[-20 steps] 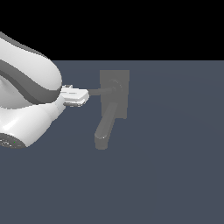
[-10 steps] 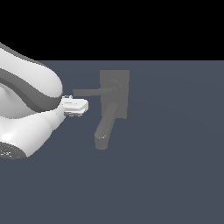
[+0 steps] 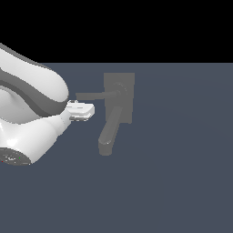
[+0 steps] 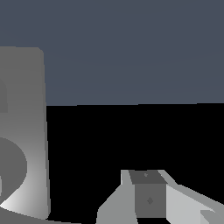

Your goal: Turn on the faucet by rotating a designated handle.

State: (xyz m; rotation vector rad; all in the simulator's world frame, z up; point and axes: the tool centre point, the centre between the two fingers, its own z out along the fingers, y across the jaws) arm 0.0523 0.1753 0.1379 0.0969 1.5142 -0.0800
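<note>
Centrally in the exterior view, the faucet [image 3: 119,98] is sitting on a dark blue-grey floor [image 3: 182,182], its flat rectangular back plate [image 3: 127,86] occupying the upper middle of the frame, just under the black band across the top. Its thick rounded spout [image 3: 109,136] is running down and slightly toward the exterior view's left, ending near the middle of the picture. The handle [image 3: 93,95], a thin straight grey bar, is reaching from its round hub [image 3: 119,89] on the plate out toward the exterior view's left, lying nearly level.

Filling the left side of that frame, the white robot arm [image 3: 32,113] is curving in from the edge. The gripper [image 3: 82,110] is showing as a small white block at the arm's tip, sitting just below the outer end of the handle; whether it is touching the bar cannot be told from this angle. How far the jaws are parted, and whether they are gripping anything, cannot be told either: the fingers are merging into one pale shape.

In the wrist view, a grey slab with rounded corners, evidently part of the faucet [image 4: 26,131], is filling the left of the frame, while one grey-white finger [image 4: 148,197] is poking in at the lower middle. Nothing is visibly lying against that finger.
</note>
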